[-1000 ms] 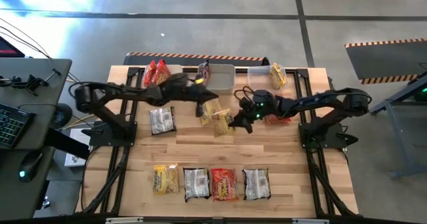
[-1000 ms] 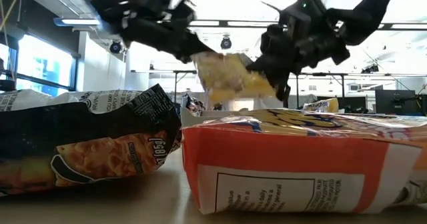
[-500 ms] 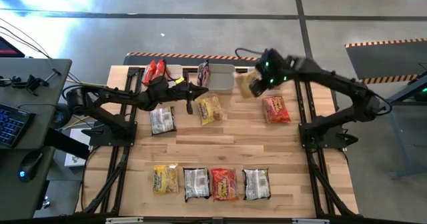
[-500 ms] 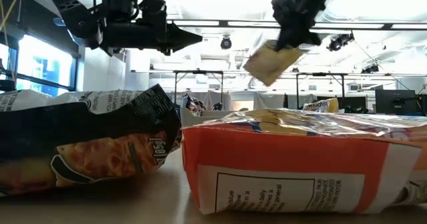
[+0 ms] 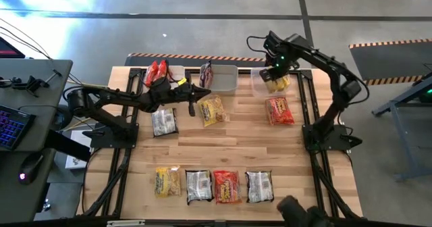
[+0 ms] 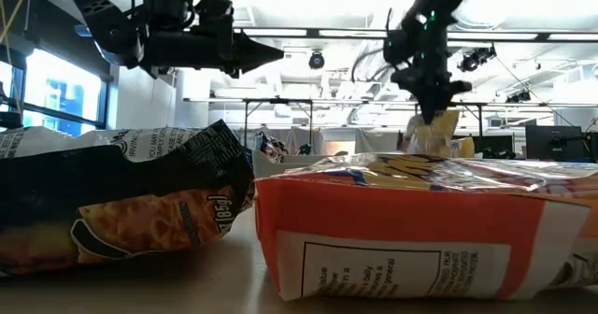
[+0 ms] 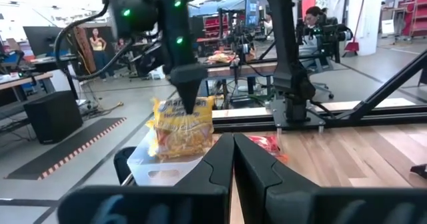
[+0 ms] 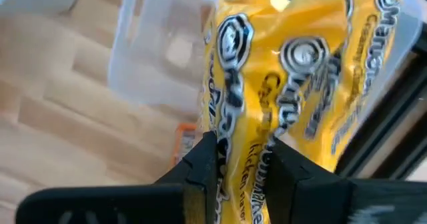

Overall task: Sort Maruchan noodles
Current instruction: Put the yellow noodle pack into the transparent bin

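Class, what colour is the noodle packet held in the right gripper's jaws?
Yellow, with dark lettering on the packet; the right wrist view shows it best.

Your low view's near red-orange packet (image 6: 420, 230) cut off at the right edge, far bin (image 6: 280, 160) mostly hidden behind it, its contents unreadable.

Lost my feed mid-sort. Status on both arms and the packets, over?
Right gripper shut on yellow packet, hanging over the right bin. Left gripper shut, empty, above table centre. Nothing blocking.

Four yellow packets (image 5: 214, 111), four red (image 5: 279, 111), four silver (image 5: 164, 121), three bins (image 5: 226, 80).
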### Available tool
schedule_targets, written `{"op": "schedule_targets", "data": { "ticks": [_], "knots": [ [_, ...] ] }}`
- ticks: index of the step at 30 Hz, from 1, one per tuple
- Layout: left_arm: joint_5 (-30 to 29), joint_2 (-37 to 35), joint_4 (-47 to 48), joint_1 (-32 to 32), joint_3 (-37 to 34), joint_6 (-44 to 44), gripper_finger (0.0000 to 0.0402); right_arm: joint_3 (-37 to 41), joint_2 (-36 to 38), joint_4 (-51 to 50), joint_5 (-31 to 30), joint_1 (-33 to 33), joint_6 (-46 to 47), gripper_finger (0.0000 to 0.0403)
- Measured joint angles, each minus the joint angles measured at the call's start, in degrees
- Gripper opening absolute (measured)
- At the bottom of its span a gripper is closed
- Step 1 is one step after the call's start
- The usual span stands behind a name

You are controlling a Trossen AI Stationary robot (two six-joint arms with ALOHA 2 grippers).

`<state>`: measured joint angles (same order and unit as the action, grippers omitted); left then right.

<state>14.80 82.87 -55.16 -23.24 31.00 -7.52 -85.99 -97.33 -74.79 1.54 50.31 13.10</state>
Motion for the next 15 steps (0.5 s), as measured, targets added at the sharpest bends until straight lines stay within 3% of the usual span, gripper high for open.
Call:
{"op": "schedule_targets", "data": {
  "ticks": [15],
  "knots": [
    [0.0, 0.0, 0.1, 0.0, 0.0, 1.3, 0.0003, 0.1, -3.2, 2.9, -5.9, 4.9, -0.2, 0.0058]
  ]
}}
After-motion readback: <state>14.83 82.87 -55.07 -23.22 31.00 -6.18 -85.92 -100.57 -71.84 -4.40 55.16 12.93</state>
